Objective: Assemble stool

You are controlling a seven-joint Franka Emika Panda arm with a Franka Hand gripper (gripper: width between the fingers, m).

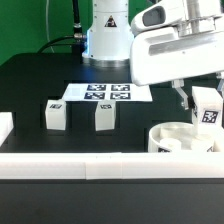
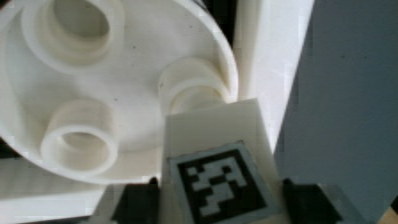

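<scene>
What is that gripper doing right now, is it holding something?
Gripper: closed, holding a white tagged leg close to the round seat.

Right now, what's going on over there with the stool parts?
The gripper is shut on one leg, its tag facing the wrist camera, and holds it on the round seat at the exterior view's right. The leg looks set into a hole. Two other legs stand loose on the table toward the exterior view's left, in front of the marker board.
</scene>
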